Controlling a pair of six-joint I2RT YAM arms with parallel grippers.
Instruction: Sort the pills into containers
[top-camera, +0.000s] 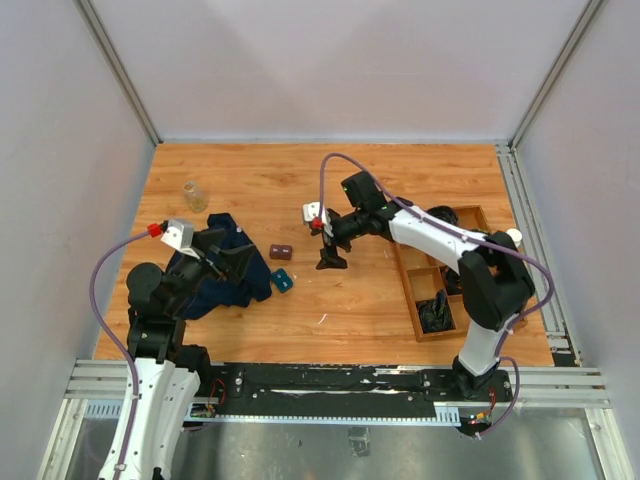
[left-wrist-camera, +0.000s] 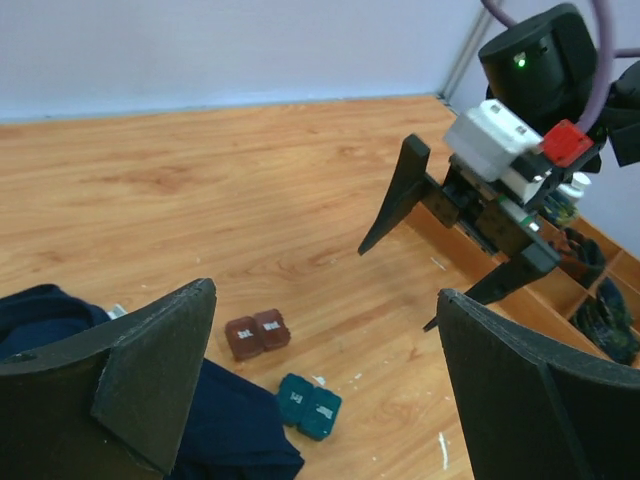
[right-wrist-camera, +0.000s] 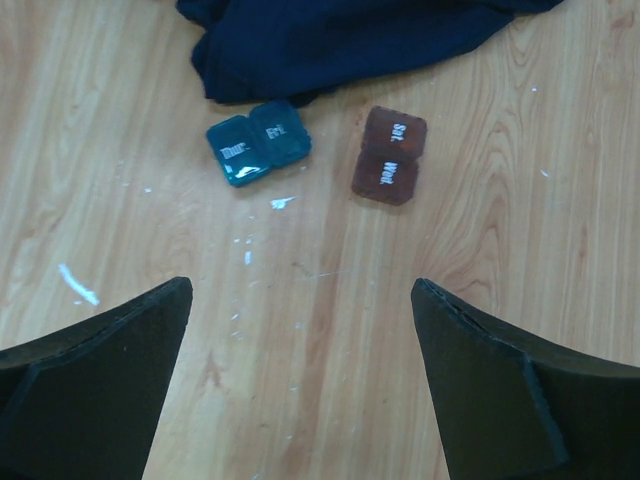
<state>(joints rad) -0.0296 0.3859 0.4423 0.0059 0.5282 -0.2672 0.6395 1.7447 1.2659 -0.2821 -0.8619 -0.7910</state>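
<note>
Two closed, two-lidded containers lie on the wooden table: a reddish-brown one and a teal one just nearer. I cannot make out any pills, only small white flecks on the wood. My left gripper hangs open over the dark blue cloth, left of both boxes, with nothing between its jaws. My right gripper stands open above bare table just right of the boxes, also holding nothing.
A crumpled dark blue cloth lies left of the boxes, its edge touching the teal one. A small clear bottle stands at the back left. A wooden divided tray with dark items sits on the right.
</note>
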